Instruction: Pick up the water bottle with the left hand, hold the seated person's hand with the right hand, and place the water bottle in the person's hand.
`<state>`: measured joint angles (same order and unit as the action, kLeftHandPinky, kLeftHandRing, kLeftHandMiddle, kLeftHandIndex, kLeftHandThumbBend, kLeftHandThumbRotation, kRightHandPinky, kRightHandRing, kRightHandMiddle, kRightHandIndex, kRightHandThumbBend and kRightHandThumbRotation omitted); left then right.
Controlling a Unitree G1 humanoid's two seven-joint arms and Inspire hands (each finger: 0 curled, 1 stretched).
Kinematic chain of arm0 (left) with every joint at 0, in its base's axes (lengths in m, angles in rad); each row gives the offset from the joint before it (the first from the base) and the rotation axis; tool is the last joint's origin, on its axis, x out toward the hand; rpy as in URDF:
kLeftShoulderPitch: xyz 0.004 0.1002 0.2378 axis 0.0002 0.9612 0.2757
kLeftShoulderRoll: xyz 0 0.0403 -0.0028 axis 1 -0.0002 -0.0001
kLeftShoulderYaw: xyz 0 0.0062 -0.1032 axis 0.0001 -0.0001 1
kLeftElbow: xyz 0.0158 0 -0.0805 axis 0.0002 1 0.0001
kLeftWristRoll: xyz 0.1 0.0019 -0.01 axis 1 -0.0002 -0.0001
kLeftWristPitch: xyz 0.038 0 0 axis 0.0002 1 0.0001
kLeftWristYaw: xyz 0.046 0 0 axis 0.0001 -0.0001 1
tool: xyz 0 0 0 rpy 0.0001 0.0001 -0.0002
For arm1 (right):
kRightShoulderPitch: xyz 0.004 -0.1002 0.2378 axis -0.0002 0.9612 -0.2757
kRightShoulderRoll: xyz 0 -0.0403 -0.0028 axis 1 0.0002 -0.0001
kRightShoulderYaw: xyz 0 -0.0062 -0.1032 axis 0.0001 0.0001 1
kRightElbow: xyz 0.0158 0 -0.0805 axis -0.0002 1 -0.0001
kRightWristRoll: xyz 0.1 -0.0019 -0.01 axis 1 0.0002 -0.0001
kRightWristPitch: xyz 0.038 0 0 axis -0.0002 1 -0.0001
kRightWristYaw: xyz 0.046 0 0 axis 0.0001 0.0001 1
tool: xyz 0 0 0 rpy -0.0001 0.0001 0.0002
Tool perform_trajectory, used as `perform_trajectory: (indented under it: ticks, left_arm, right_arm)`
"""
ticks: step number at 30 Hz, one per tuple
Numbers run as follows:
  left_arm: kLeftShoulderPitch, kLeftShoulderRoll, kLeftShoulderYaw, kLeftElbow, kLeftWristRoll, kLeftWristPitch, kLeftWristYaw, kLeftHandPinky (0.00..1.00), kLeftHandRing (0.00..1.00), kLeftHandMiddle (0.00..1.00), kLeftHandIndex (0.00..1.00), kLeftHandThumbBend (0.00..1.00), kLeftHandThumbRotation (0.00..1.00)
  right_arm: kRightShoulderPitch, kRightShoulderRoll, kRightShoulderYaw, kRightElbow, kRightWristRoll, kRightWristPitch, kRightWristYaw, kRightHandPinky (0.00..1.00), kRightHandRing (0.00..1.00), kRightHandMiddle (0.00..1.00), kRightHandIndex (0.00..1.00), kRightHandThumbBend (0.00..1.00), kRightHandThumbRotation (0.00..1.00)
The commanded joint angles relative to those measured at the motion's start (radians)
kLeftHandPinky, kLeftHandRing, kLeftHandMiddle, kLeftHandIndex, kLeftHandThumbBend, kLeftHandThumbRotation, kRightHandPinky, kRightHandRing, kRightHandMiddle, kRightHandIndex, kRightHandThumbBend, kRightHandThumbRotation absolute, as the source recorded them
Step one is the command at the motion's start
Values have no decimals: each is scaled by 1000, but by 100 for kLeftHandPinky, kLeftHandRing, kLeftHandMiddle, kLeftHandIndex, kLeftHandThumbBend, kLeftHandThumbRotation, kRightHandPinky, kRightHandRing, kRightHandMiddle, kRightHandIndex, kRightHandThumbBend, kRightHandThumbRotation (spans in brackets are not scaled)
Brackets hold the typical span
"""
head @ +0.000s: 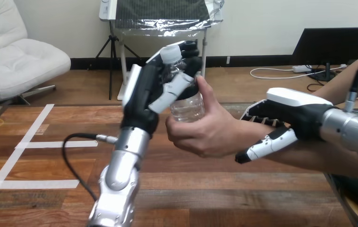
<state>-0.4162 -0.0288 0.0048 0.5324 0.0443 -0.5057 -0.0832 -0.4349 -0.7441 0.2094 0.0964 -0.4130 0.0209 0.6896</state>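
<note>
Left robot hand, fingers curled round water bottle at 12 o'clock; person's hand grips its base. Right robot hand, 3 o'clock, clasps person's wrist. Handover step; next, left fingers should loosen.

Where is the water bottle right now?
The water bottle is at the head view's centre, raised above the table, with the left robot hand curled round its upper part and the person's hand gripping its lower part.

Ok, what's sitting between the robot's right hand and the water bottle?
In the head view, the person's hand fills that stretch: it grips the water bottle low down, with the right hand at its wrist.
</note>
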Motion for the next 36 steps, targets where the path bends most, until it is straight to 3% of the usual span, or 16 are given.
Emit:
perform_trajectory:
  ticks: [1,13,20,29,36]
  left_arm:
    - [23,20,15,-122,-24,6,5,84,80,76,72,71,82]
    - [134,20,8,-330,-81,95,-14,81,75,75,70,66,77]
    - [190,27,-1,-431,-79,149,-14,71,71,73,68,67,80]
    - [256,25,-9,-521,-78,176,-17,67,71,72,67,61,81]
    - [306,28,-13,-570,-80,182,-26,65,72,72,67,56,81]
  right_arm:
    - [37,-13,-44,-36,42,43,20,58,69,75,82,100,70]
    - [119,-23,-107,-137,94,80,18,69,85,87,88,100,72]
    - [157,-16,-139,-174,96,78,-12,71,90,91,91,100,81]
    - [208,18,-178,-216,97,82,-103,68,88,90,91,100,88]
    - [253,56,-204,-222,98,27,-223,65,85,87,90,100,92]
